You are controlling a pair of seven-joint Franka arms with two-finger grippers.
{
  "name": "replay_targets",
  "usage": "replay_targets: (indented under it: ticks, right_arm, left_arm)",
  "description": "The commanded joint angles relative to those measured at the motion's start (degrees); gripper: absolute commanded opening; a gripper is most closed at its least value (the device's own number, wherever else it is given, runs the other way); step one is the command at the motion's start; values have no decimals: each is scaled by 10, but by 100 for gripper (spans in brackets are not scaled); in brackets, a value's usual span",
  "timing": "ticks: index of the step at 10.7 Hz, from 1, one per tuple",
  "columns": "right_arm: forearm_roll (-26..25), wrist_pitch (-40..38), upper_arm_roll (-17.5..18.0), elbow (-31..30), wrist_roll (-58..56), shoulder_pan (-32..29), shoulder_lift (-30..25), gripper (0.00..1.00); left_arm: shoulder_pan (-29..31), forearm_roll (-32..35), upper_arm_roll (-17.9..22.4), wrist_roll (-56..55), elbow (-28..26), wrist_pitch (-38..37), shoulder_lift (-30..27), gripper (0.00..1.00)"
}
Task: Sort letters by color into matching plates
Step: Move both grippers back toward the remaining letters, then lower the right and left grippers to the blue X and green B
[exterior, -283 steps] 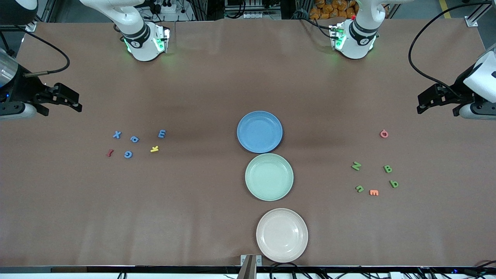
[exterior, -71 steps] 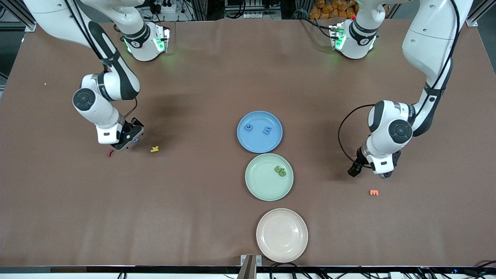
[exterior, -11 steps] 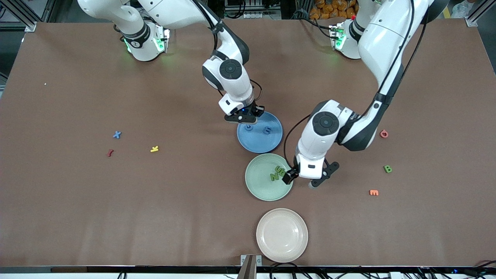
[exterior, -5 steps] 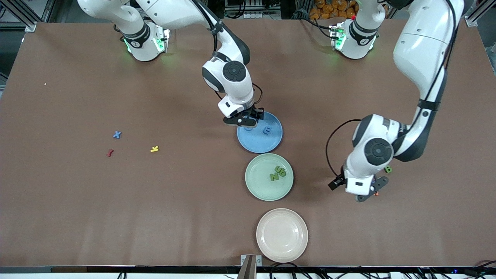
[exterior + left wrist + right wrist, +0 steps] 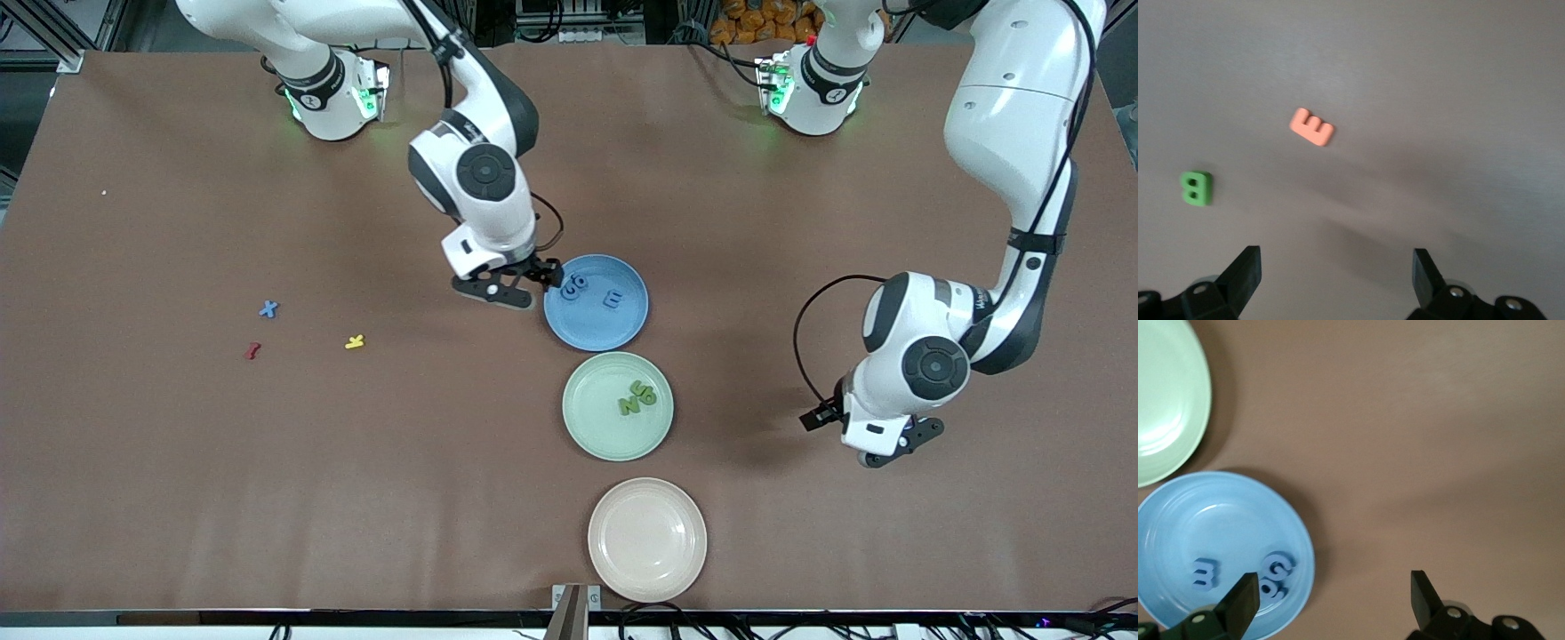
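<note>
Three blue letters (image 5: 589, 292) lie in the blue plate (image 5: 622, 331) in the front view, two bunched near the rim toward the right arm's end, an E apart from them. The right gripper (image 5: 503, 288) hangs just off that rim over bare table, fingers spread wide and holding nothing. A fourth blue letter, an X (image 5: 268, 308), lies well apart toward the right arm's end, near a red letter (image 5: 252, 351) and a yellow letter (image 5: 355, 341). Three green letters (image 5: 637, 397), overlapping, rest in the green plate (image 5: 597, 427). The left gripper (image 5: 876, 436) hangs over the table toward the left arm's end, open and empty; the arm hides what lies under it.

In the left wrist view, a green B (image 5: 1196, 187) and an orange E (image 5: 1311, 127) lie on the table ahead of the spread fingers (image 5: 1245, 273), neither between them.

In the right wrist view, the blue plate (image 5: 1178, 513) holds the letters (image 5: 1275, 575) just ahead of one open finger (image 5: 1245, 599); probably two are stacked.
</note>
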Motion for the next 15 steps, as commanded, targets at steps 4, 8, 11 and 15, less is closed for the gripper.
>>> replay_targets:
  ticks: [4,8,11,15]
  right_arm:
    - [-7,-85,15,-139,-226,-155,-149,100]
    - [-9,-84,14,-186,-358,-241,-175,100]
    - [-38,-84,14,-201,-410,-287,-184,100]
    - [-41,-57,14,-228,-468,-350,-197,100]
  left_arm:
    - [92,14,-10,140,-59,-7,-28,100]
    - [142,7,-34,140,-95,4,-39,100]
    - [161,7,-36,128,-185,108,-73,100]
    - [171,13,-31,120,-237,194,-78,100]
